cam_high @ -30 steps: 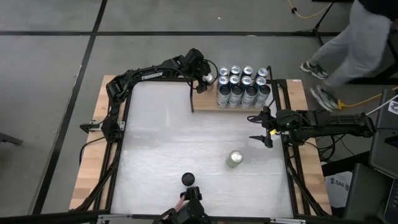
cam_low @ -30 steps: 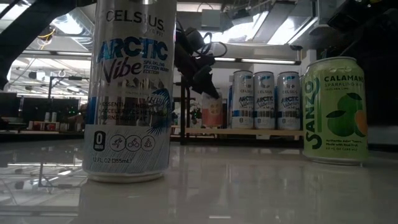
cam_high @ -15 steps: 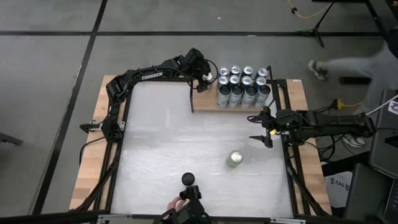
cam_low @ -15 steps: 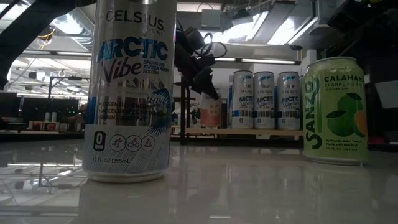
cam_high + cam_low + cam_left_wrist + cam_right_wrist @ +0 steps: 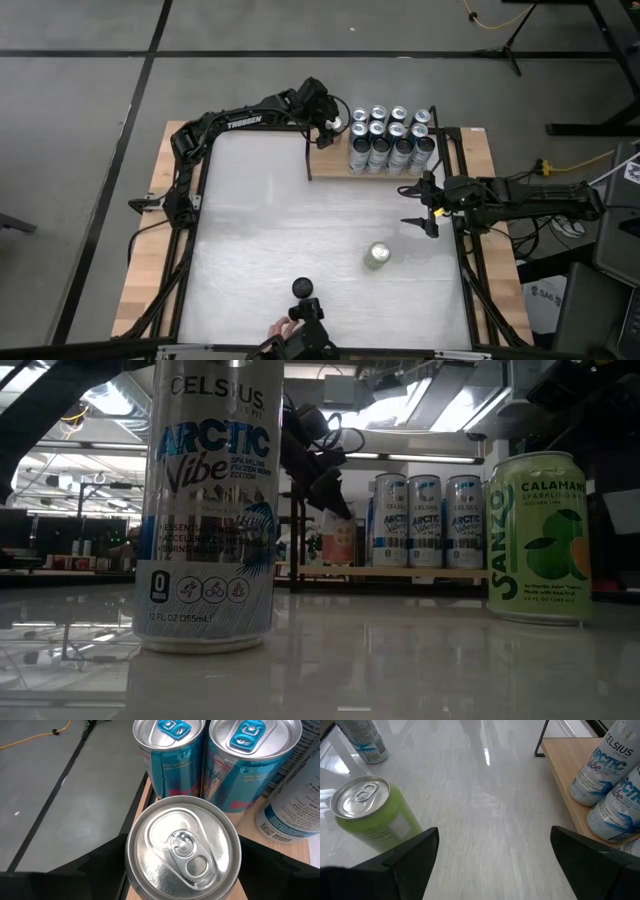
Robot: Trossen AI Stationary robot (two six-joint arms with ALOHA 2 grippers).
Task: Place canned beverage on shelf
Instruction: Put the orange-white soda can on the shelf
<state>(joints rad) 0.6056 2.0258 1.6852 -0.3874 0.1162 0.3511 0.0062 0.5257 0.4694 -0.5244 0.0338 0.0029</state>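
L gripper (image 5: 327, 128) at the left end of the light-brown wooden shelf board (image 5: 335, 166), fingers spread wide round a silver-topped can (image 5: 183, 851), just beside two teal cans (image 5: 169, 755) on the board. R gripper (image 5: 424, 222) w/ fingers spread, holding nothing, hovers over the white tabletop (image 5: 270, 230) near the green Sanzo can (image 5: 377, 256). Tall Celsius can (image 5: 213, 500) stands nearest the low camera.

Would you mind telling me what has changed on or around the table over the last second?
Only the person beyond the table's far right corner walked out of view. Both arms, the left gripper around its can at the shelf, the open right gripper and the green can stayed put.
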